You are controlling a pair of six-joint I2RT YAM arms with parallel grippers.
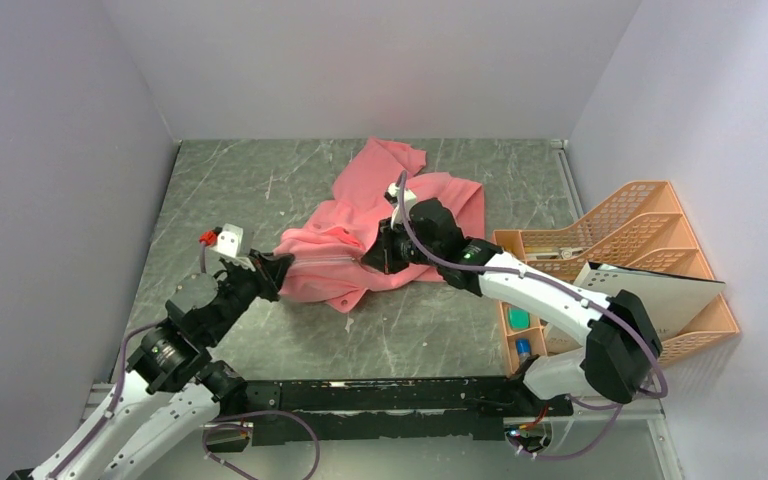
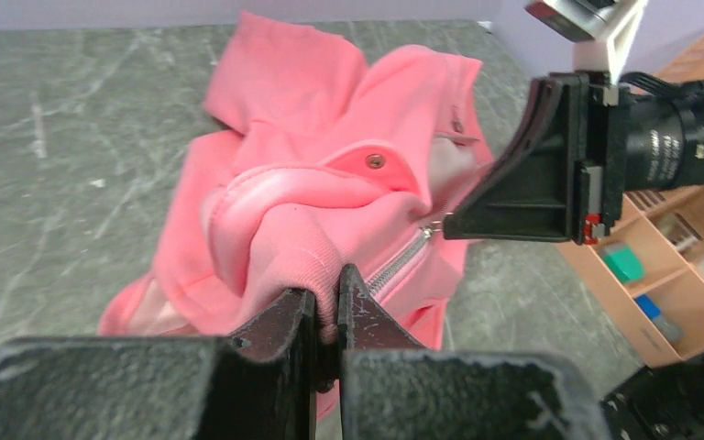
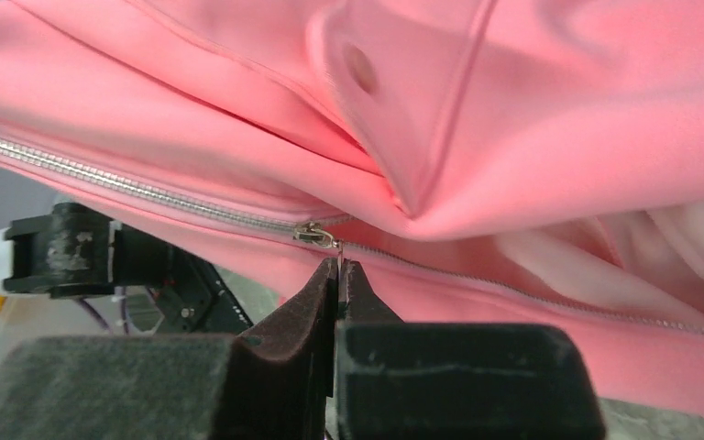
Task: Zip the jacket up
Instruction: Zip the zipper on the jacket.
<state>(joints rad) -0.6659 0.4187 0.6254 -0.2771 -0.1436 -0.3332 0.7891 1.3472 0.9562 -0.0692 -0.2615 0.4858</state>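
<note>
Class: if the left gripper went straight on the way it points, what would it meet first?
The jacket: the left gripper is shut on its edge, and bunched pink fabric lies directly ahead, though depth is unclear.

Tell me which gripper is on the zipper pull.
The right gripper, pinched shut on the metal zipper pull; the left gripper only clamps fabric of the jacket.

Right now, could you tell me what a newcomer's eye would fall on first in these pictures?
The salmon-pink jacket, crumpled in the middle, stands out first, stretched between two arms. The left hand is shut on its ribbed edge, while the right hand pinches the small metal zipper pull. An orange mesh organizer stands at the right.
</note>
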